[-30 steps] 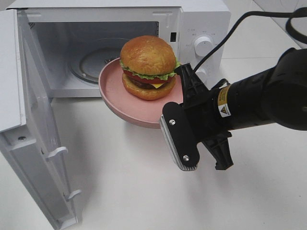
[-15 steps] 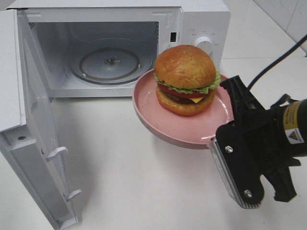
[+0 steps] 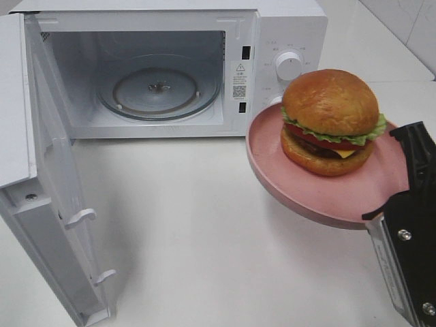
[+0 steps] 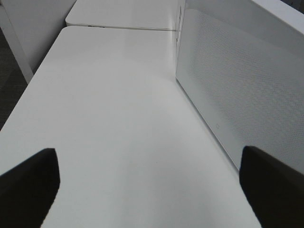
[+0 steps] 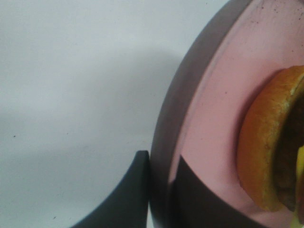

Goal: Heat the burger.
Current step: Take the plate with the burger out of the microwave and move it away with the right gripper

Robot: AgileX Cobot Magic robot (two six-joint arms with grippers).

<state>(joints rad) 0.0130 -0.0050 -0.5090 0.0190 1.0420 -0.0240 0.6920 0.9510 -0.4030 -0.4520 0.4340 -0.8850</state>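
Burger (image 3: 330,119) sits on a pink plate (image 3: 272,146), held tilted in the air beside the open microwave (image 3: 157,82) by the right gripper (image 5: 159,190) clamped on its rim; left gripper (image 4: 147,185) gapes idle.

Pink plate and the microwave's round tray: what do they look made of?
Pink plate: matte, opaque, evenly coloured with faint dark specks; likely plastic or glazed ceramic, can't tell which. Microwave turntable tray: clear and glossy, the floor and centre hub show through it, so probably glass.
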